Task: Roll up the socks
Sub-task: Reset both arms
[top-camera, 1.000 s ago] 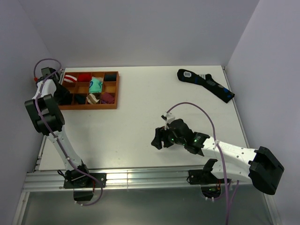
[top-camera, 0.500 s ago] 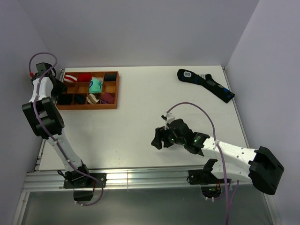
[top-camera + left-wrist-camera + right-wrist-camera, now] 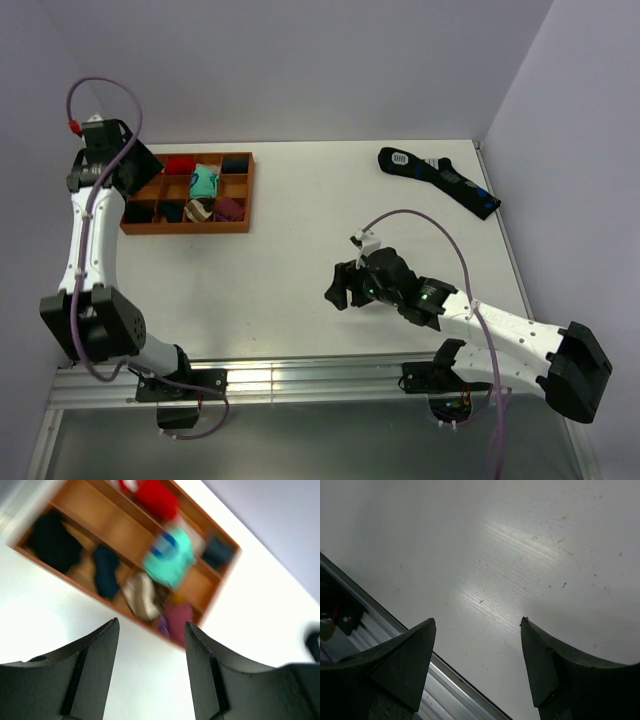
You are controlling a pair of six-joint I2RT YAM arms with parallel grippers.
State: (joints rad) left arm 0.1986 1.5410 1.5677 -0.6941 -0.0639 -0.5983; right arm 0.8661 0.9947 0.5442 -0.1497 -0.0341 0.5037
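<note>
**A:** What is nearest?

**B:** The right tool (image 3: pixel 338 290). It hangs over bare white surface (image 3: pixel 270 260), its 2 fingers wide apart with nothing between them.

**A:** And further out?

**B:** The left tool (image 3: pixel 151 627) is above the left end of the wooden tray (image 3: pixel 185 229), fingers parted and gripping nothing. A black sock (image 3: pixel 50 541) sits bunched in the tray's near-left compartment. Blur hides its cuff.

**A:** Farthest?

**B:** A long dark sock (image 3: pixel 440 178) with blue marks lies flat at the far right.
</note>
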